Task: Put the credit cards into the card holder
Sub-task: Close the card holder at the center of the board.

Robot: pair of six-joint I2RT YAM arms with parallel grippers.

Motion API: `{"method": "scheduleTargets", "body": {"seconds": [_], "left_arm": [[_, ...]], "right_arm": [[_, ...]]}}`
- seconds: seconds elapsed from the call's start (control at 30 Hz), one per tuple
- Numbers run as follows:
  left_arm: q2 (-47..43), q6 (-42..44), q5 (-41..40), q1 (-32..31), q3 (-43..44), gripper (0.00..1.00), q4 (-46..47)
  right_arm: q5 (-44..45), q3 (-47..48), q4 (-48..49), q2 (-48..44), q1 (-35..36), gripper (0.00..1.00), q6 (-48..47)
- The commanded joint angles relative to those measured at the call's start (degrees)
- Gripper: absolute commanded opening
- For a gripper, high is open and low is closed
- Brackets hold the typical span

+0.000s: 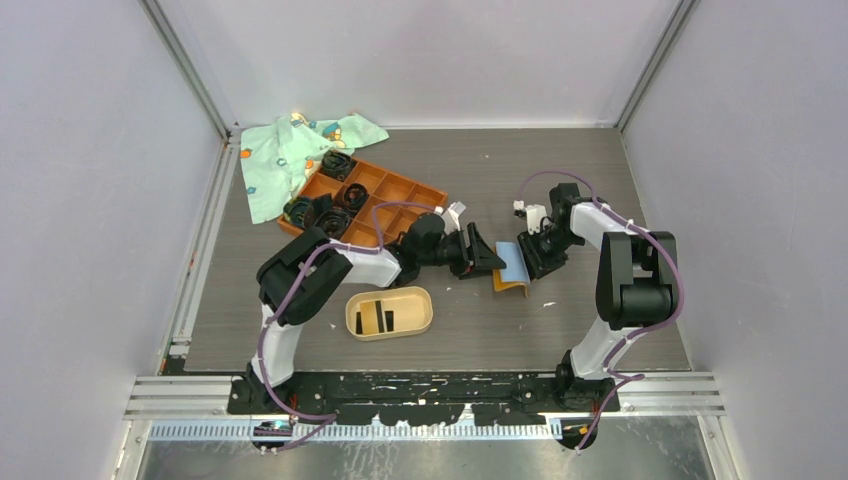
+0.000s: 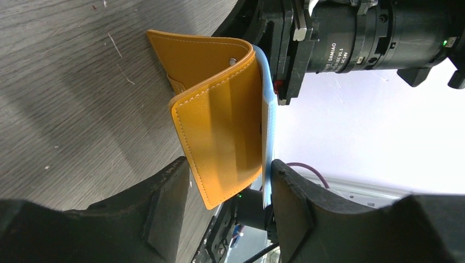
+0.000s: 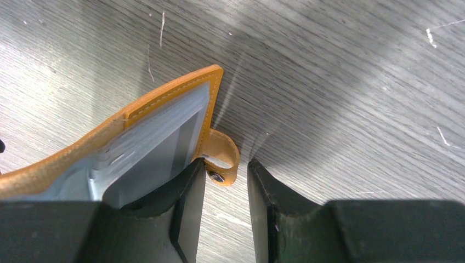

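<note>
The beige oval card holder [image 1: 420, 322] lies at the front of the table with dark credit cards [image 1: 385, 316] standing in it. To its right an orange wallet [image 1: 511, 263] stands half open between both grippers. My left gripper [image 1: 487, 258] [image 2: 230, 163] is open; the wallet's orange flap [image 2: 219, 120] hangs between its fingers and the blue inner sheet [image 2: 267, 137] touches one finger. My right gripper [image 1: 541, 262] [image 3: 226, 163] is partly closed. One of its fingers [image 3: 181, 192] rests on the wallet's grey-blue inside [image 3: 148, 153], with the snap tab [image 3: 222, 156] at the gap.
A large orange grid tray [image 1: 400, 195] with black coiled bands [image 1: 336, 163] sits at the back left, partly on a patterned green cloth [image 1: 280, 155]. Metal frame rails run along the table's left and near edges.
</note>
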Motion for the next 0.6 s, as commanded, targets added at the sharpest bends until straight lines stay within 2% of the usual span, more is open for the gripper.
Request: {"method": "scheduleTargets", "body": {"seconds": [0.0,0.57], "left_arm": [[-4.5,0.81,0.43,0.31,-0.87,0.57,5.83],[-5.31,-0.32,1.51,0.52,-2.19,0.57,9.63]], "right_arm": [[-2.37,-0.1,0.08,1.56,0.65,0.4,0.86],[-2.7,-0.1,0.25,1.77,0.65,0.4,1.17]]}}
